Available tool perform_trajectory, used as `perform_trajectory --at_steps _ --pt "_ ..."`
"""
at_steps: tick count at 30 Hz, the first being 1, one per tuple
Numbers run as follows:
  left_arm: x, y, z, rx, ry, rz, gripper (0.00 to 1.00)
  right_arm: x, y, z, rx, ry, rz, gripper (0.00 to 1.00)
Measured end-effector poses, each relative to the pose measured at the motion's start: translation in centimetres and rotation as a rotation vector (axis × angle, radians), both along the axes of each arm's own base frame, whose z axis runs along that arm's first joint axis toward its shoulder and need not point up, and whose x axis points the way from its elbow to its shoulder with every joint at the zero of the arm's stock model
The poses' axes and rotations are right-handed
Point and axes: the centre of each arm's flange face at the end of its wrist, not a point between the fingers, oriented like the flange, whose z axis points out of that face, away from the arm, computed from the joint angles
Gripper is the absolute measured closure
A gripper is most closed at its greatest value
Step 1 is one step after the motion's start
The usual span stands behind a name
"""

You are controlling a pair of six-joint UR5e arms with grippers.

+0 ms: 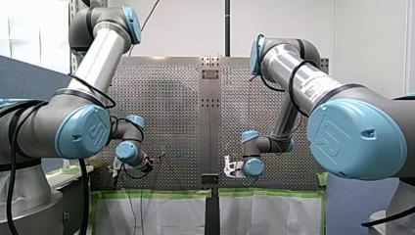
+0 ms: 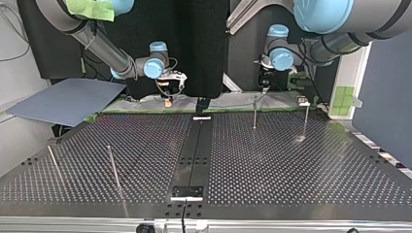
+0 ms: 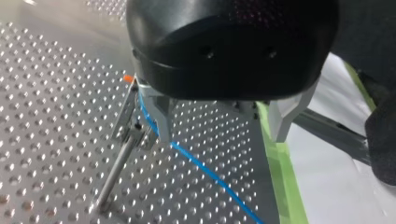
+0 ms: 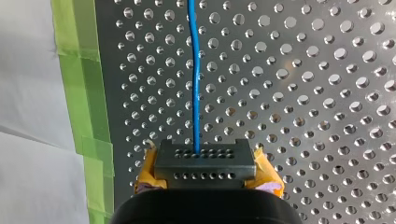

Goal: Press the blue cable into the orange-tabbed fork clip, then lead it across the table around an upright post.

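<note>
One worry: right jaws clench the blue cable, stretched straight ahead; left jaws, released, hang over it beside the orange-tabbed fork clip, so any slack could leave it unseated.

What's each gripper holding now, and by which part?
My right gripper pinches the blue cable, which runs straight ahead from the jaws; any tail behind is hidden. My left gripper is open, holding nothing.

Thin posts are standing in pairs either side of the centre rail, leaving open plate alongside it.
</note>
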Motion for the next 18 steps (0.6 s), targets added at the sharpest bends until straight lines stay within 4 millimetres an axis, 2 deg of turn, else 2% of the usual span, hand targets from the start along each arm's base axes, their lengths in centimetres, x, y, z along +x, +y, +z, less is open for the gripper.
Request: perform_trajectory --at_steps 8,18 --pt "-0.1 -1.2 0.2 0.056 -0.031 -0.064 0.00 0.0 0.0 0.0 0.001 0.001 0.000 1.00" --pt "0.1 -0.7 0.3 0.091 -0.051 0.005 0.00 0.0 0.0 0.0 0.003 0.002 0.000 1.00"
